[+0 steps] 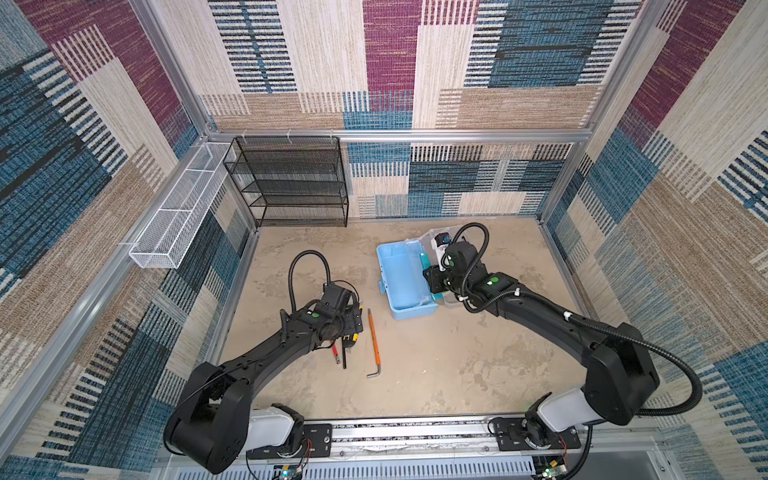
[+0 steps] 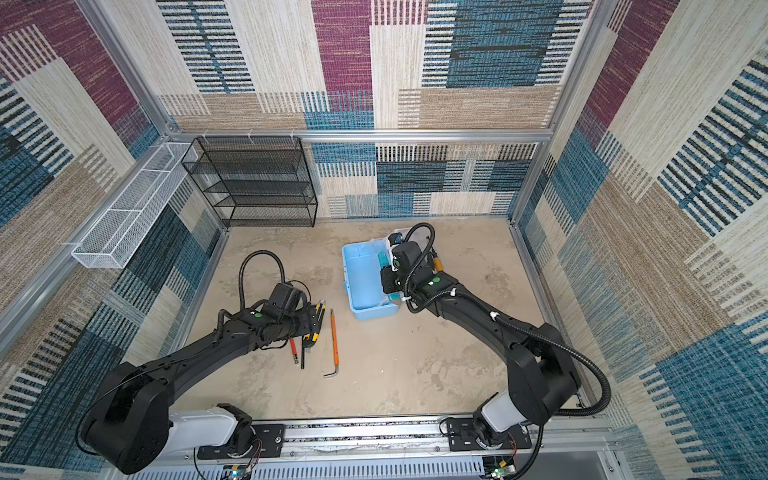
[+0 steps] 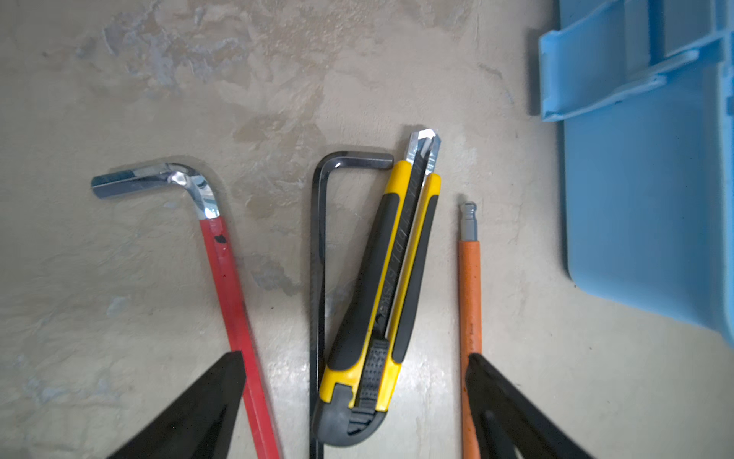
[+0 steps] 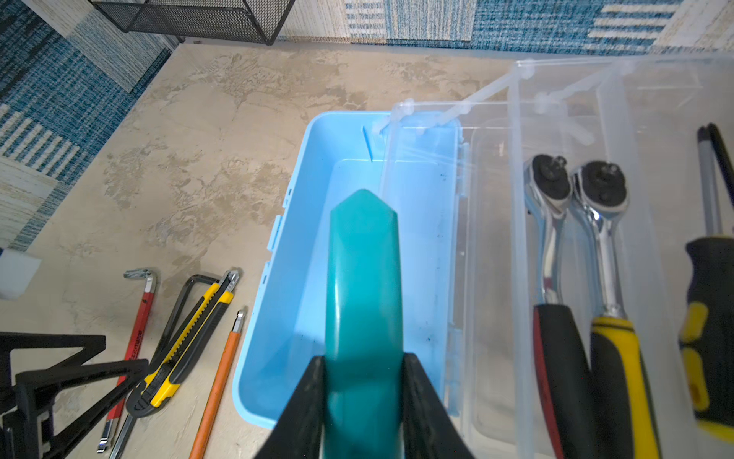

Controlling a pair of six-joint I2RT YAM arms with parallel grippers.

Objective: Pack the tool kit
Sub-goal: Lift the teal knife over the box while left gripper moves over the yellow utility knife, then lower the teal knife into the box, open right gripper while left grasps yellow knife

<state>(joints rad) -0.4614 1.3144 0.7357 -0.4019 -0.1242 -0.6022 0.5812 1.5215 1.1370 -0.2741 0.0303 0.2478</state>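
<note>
The light-blue toolbox [image 4: 286, 318] sits open on the worktop [image 1: 436, 365], its tub bare. Its clear tray [image 4: 516, 246] carries two ratchets [image 4: 550, 238] and a screwdriver [image 4: 711, 318]. The right hand [image 4: 363, 365] is clamped on a teal handle [image 4: 363, 258] over the tub. The left hand [image 3: 353, 354], spread wide and holding nothing, straddles a utility knife [image 3: 389, 278].

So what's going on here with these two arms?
Packing is under way. The right tool grips a teal handle above the open light-blue toolbox. The left tool hangs open over a yellow utility knife lying among three hex keys on the table. Two ratchets already sit in the clear tray.
</note>
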